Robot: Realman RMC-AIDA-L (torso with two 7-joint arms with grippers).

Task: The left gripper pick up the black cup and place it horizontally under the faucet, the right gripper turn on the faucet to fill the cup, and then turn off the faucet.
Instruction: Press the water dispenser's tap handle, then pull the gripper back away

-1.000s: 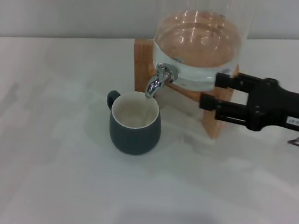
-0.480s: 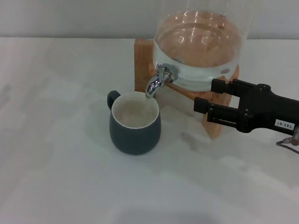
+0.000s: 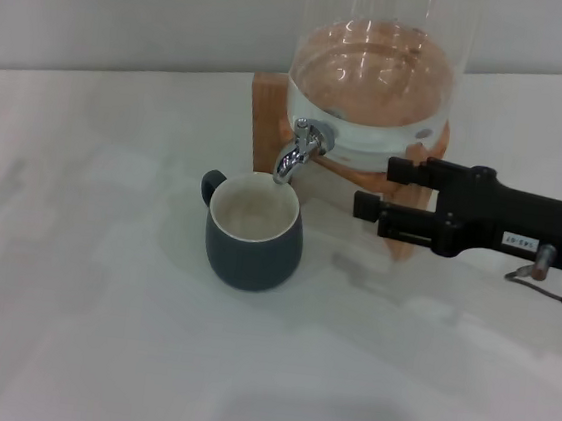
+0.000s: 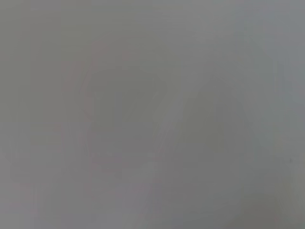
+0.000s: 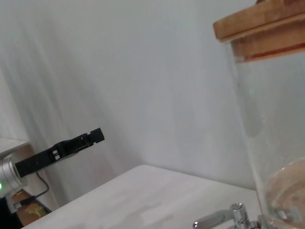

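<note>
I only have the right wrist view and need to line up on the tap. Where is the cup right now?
Observer: The black cup stands upright on the table, its mouth right below the spout of the faucet.
Operator: And where is my own gripper? I can't see it.
Observer: The right gripper is on the robot's right of the faucet, in front of the wooden stand, not touching the tap.
Operator: How are the jaws?
Observer: Open, with a clear gap between them, pointing toward the faucet.
</note>
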